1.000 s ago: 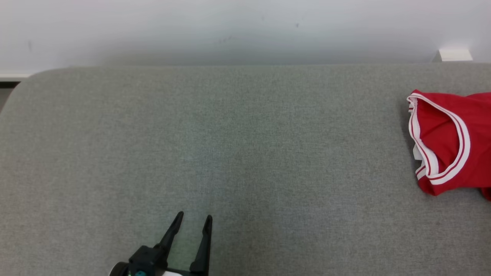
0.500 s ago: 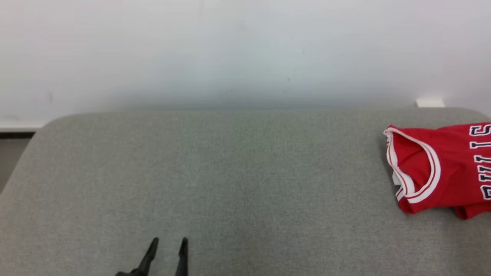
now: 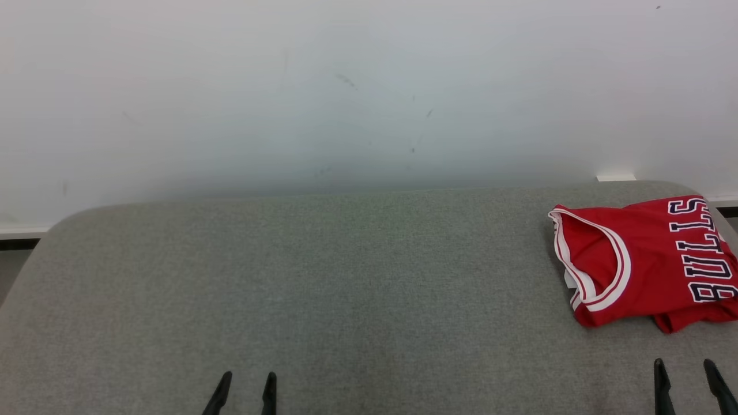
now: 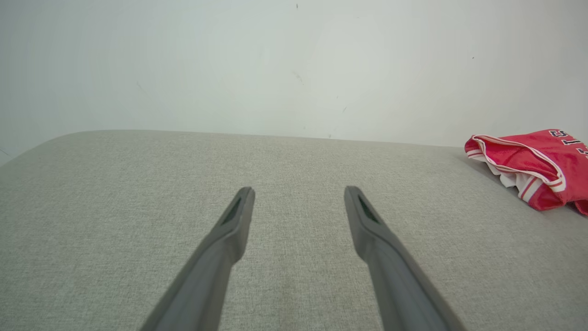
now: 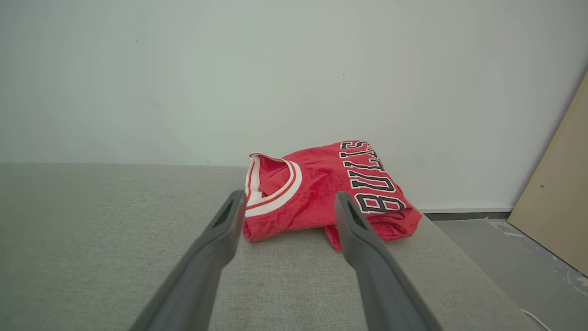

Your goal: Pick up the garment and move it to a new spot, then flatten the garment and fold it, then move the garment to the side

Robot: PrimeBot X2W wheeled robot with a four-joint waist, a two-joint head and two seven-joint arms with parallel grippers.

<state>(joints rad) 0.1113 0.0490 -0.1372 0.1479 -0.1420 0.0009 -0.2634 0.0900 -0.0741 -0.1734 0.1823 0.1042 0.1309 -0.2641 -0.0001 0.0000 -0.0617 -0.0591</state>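
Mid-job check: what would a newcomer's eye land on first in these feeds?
The red BULLS jersey, roughly folded at the right end of the grey cushion by the white wall. Then the left gripper and right gripper, both open and empty at the near edge; the right one points at the jersey without touching it.

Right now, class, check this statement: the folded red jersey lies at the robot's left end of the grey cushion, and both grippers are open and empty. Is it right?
Not quite. The head view shows the red jersey at the robot's right end of the grey cushion, ahead of the right gripper. The rest stands: it and the left gripper are open and empty.
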